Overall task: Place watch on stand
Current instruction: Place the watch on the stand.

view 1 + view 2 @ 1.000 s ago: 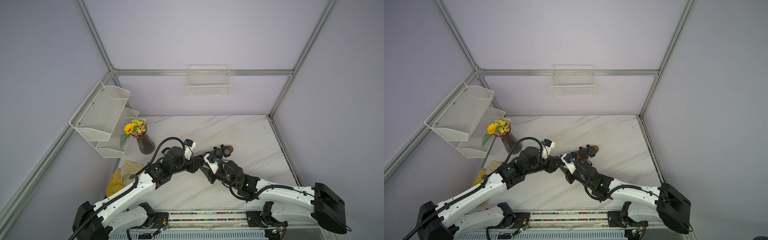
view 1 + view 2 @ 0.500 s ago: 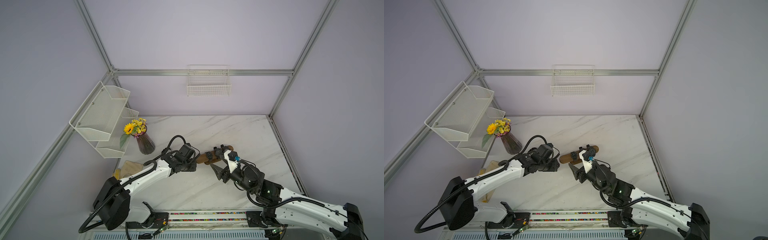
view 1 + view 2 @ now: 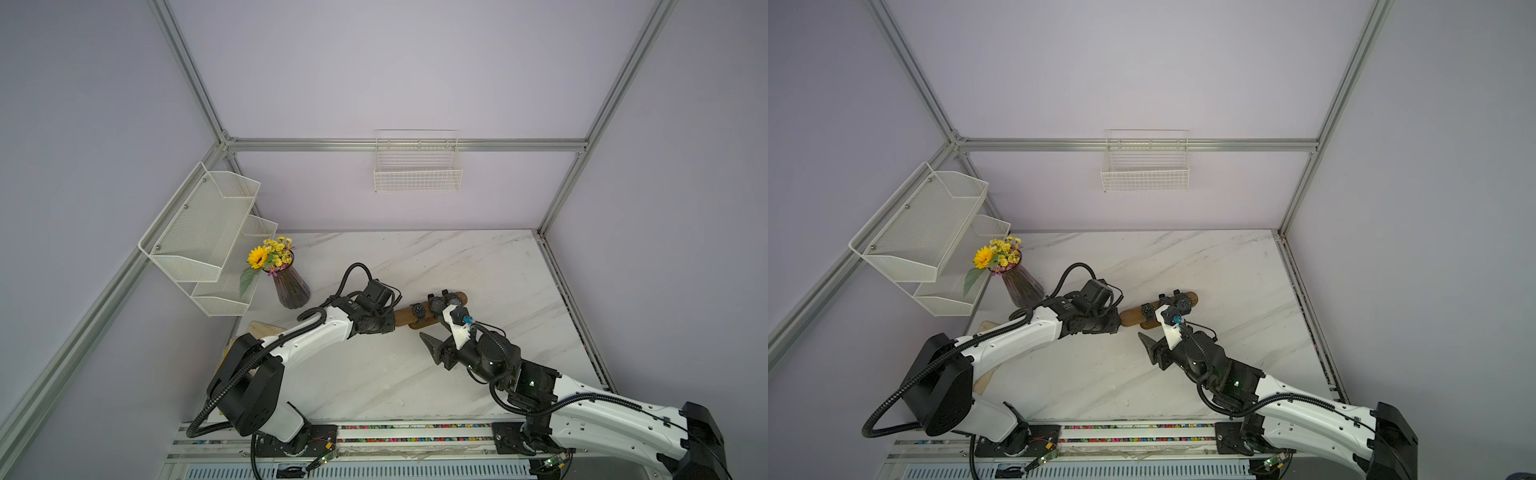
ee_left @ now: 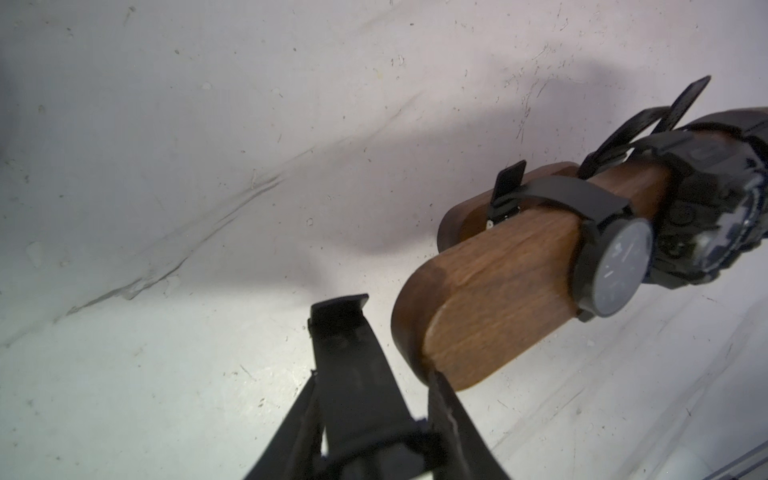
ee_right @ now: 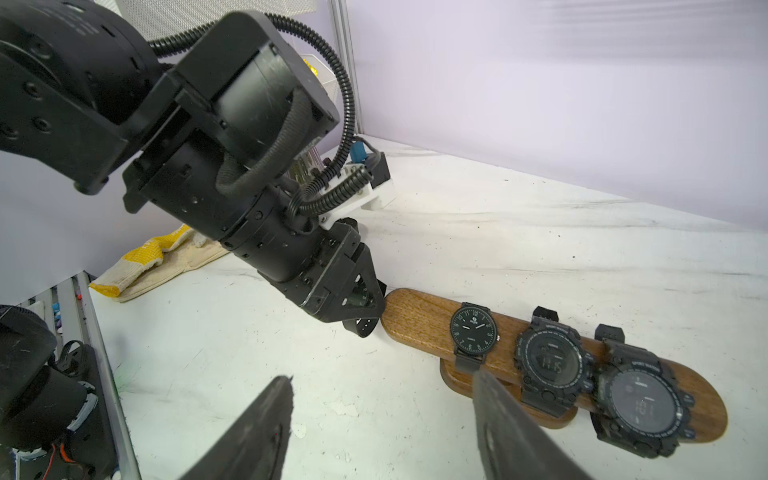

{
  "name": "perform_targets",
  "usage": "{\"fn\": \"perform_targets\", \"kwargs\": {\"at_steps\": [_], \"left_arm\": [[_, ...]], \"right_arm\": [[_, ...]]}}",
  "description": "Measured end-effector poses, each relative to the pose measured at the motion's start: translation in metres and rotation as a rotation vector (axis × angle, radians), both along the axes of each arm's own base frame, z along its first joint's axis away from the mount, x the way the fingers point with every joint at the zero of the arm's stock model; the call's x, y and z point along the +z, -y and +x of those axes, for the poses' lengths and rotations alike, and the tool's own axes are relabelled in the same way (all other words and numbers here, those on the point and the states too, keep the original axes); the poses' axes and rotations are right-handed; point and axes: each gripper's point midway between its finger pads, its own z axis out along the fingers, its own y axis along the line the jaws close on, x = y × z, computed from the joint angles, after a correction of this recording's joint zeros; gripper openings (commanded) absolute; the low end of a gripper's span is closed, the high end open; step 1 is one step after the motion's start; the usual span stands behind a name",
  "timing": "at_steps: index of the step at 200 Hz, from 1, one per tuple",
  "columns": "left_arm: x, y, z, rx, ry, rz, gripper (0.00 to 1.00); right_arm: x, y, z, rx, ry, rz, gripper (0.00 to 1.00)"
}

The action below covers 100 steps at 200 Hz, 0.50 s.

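Mid-table, the stand lies slanted on the marble table, well clear of every edge. Bare marble runs behind it to the back wall and out toward the right-hand rim. Three black watches sit on its bar. The slim analog watch is wrapped round it nearest the bare end, with two chunky digital watches beyond. A vase of flowers stands back near the left wall, and a yellow-and-cream cloth lies by the front left edge, both well apart from the stand. My left arm stretches low across the table, wrist tipped down. My left gripper is part-way parted round another black watch, one finger against the bar's bare end. My right gripper hovers just in front of the stand, spread wide, gripping nothing.
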Motion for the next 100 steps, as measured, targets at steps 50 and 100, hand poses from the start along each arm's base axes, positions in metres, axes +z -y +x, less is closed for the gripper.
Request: {"fn": "perform_targets", "kwargs": {"at_steps": [50, 100], "left_arm": [[0.004, 0.012, 0.007, -0.010, 0.005, -0.054, 0.36], [0.007, 0.024, 0.014, -0.022, -0.003, -0.093, 0.36]], "right_arm": [[-0.003, -0.001, 0.000, 0.001, -0.005, -0.007, 0.71], [-0.007, -0.003, 0.001, 0.005, -0.013, -0.019, 0.71]]}}
